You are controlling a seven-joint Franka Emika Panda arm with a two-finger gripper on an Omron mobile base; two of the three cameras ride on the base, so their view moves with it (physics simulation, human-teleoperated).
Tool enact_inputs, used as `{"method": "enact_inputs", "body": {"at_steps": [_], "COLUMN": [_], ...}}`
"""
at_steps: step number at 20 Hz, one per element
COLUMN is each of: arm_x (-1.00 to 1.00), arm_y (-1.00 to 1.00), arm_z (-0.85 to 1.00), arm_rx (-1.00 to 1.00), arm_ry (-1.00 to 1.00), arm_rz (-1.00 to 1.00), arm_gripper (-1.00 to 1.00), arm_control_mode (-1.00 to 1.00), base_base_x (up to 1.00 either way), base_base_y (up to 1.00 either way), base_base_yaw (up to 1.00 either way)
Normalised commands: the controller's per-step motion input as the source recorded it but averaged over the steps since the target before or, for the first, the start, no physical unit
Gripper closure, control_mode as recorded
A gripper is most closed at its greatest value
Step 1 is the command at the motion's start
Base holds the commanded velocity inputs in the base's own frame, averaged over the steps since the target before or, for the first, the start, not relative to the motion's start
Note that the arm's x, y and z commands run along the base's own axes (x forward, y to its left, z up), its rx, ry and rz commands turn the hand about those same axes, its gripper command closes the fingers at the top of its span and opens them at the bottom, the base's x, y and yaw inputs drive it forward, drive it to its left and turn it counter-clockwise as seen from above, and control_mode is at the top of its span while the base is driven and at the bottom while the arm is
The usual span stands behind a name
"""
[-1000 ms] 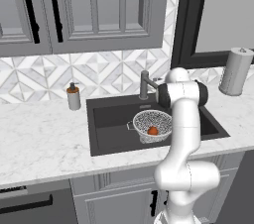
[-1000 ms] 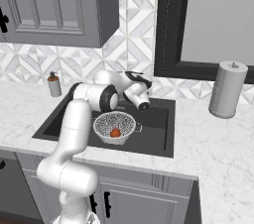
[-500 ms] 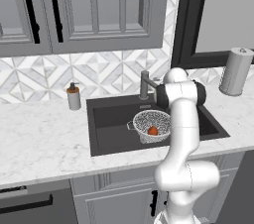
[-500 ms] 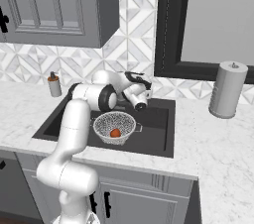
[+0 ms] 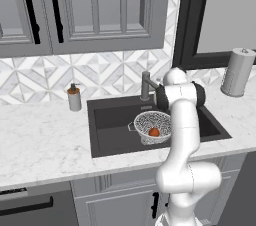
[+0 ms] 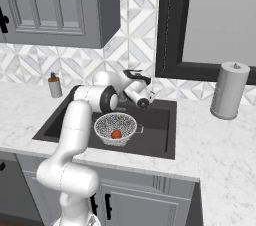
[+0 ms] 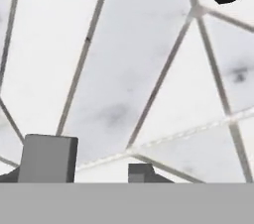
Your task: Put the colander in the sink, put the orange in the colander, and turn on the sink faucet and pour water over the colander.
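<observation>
Silvery colander (image 5: 152, 125) sits in the sink (image 5: 112, 132) holding the orange (image 5: 154, 132); faucet (image 5: 145, 86) remains; jaws' state unclear.

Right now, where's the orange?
The orange lies inside the colander, which sits in the sink near its middle, just in front of the sink faucet; the right base view shows it there too.

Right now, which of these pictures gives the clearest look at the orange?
The right base view: the orange lies in plain sight inside the colander in the sink. The left base view shows it too, but the arm stands close beside it. The hand view faces the tiled wall instead.
</observation>
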Motion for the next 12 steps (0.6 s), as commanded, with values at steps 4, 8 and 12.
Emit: {"method": "enact_inputs", "body": {"at_steps": [4, 8, 12], "arm_x": [0.00, -0.19, -0.58], "arm_y": [-1.00, -1.00, -0.98], "arm_z": [0.95, 0.88, 0.87], "arm_rx": [0.52, 0.50, 0.45], "arm_ry": [-0.01, -0.11, -0.16], "arm_rz": [0.09, 0.04, 0.05], "arm_gripper": [1.00, 1.00, 1.00], "arm_control_mode": [-1.00, -1.00, -1.00], "base_base_x": [0.00, 0.00, 0.00], "base_base_y": [0.00, 0.00, 0.00], "base_base_yaw": [0.00, 0.00, 0.00]}}
